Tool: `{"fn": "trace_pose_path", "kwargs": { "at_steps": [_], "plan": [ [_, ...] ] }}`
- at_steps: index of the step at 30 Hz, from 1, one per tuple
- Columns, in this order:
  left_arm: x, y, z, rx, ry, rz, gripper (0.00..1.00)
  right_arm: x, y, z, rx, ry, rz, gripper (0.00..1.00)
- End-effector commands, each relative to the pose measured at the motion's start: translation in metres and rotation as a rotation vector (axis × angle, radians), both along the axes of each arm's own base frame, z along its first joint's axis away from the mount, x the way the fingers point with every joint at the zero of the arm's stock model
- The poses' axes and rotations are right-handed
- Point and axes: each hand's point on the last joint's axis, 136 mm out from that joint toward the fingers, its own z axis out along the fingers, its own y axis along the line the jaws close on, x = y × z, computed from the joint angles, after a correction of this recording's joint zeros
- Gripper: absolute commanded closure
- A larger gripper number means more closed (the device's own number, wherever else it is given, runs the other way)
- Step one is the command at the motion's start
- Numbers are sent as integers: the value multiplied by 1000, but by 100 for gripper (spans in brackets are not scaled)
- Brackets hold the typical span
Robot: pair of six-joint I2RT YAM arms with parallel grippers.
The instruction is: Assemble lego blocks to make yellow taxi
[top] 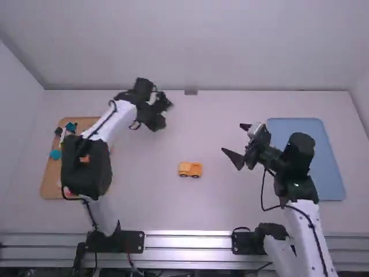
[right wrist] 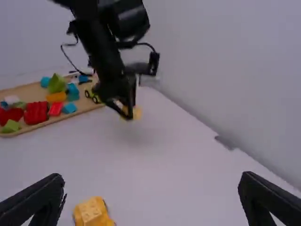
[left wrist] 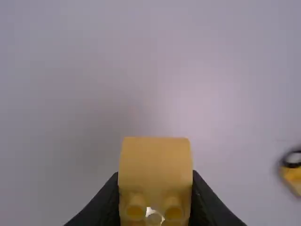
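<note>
Robot arms and metal rail suggest a lab.

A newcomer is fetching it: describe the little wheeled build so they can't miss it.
On the white table, look between the tan tray and the blue tray. There sits a small yellow-orange build with dark wheels. Unlike the yellow block in the left gripper, it rests on the tabletop.
</note>
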Motion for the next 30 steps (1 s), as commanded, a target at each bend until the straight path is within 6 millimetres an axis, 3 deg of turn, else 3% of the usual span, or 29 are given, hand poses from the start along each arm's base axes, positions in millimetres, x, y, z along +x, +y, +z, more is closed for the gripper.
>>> {"fn": "trace_pose_path", "kwargs": {
  "at_steps": [1, 4, 5, 8, 11, 20, 27, 30],
  "plan": [
    [-34, -68, 6, 13, -43, -279, 98, -18, -8, 11, 12, -28, 8, 1],
    [-60, -123, 2, 47, -79, -441, 98, -35, -21, 6, -13, -9, -51, 1],
    [-62, -124, 1, 51, -79, -446, 98, -36, -22, 5, -15, -9, -54, 1],
    [-81, -154, -4, 96, -108, -516, 98, -52, -26, 6, -30, -20, -94, 1],
    [-97, -183, -21, 105, -106, -595, 98, -65, -30, 9, -29, -64, -141, 1],
    [-134, -213, -68, 127, -14, -730, 98, -78, -44, 10, 65, -119, -284, 1],
    [-136, -218, -108, 191, 15, -716, 98, -80, -47, 9, 99, -141, -292, 1],
    [-134, -215, -113, 191, 26, -708, 98, -83, -43, 12, 96, -157, -260, 1]
  ]
}}
